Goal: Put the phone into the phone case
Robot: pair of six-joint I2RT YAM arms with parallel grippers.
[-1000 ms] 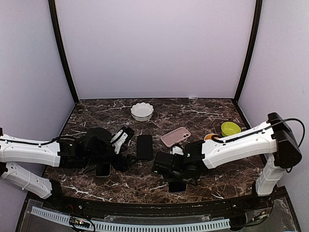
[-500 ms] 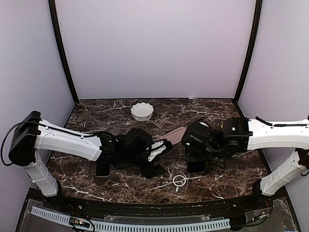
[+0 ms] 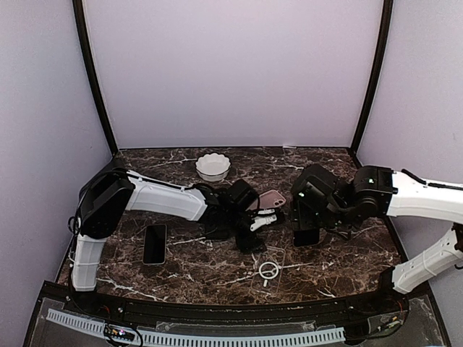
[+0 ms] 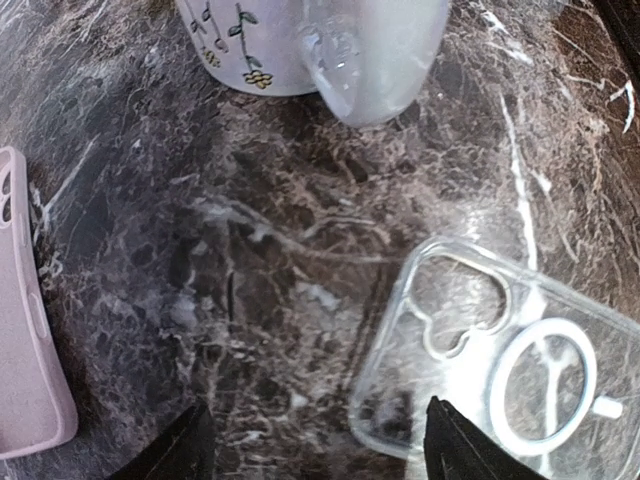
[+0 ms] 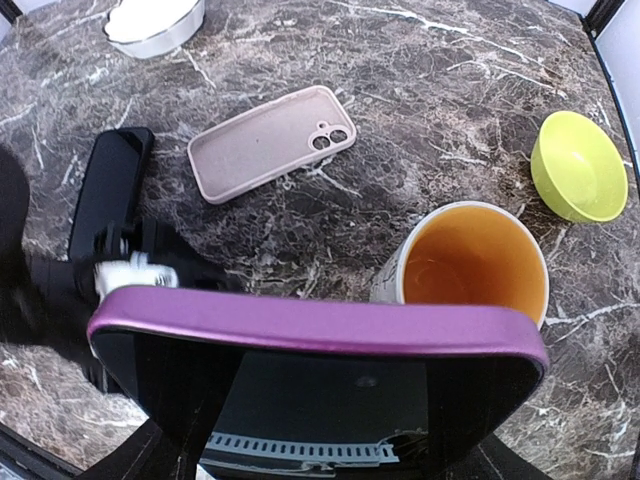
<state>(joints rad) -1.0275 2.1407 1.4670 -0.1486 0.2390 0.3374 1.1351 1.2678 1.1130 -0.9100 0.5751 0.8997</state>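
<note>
1. Purple rim, black glass: the phone (image 5: 330,390) is clamped between the fingers of the right gripper (image 5: 322,440). It spans the whole gap, its short edge level across the wrist view.
2. Over to the left gripper (image 4: 318,435): fingers spread wide, and between them the bare marble of the table (image 4: 250,260) and a corner of the clear case.
3. Right beside one left fingertip lies the clear case (image 4: 395,395), flat, with a white ring on its back. The fingertip overlaps its near corner in the wrist view, but I cannot tell whether they touch.
4. Further out, the pink case (image 5: 268,140) lies flat beyond the held phone, apart from both sets of fingers.
5. The mug (image 5: 470,265), orange inside, stands just past the phone's right side. A green bowl (image 5: 580,165) sits further right, and a white bowl (image 5: 150,20) is at the far edge.
6. From above, a black handset (image 3: 154,243) lies alone on the left, well apart from both grippers.
</note>
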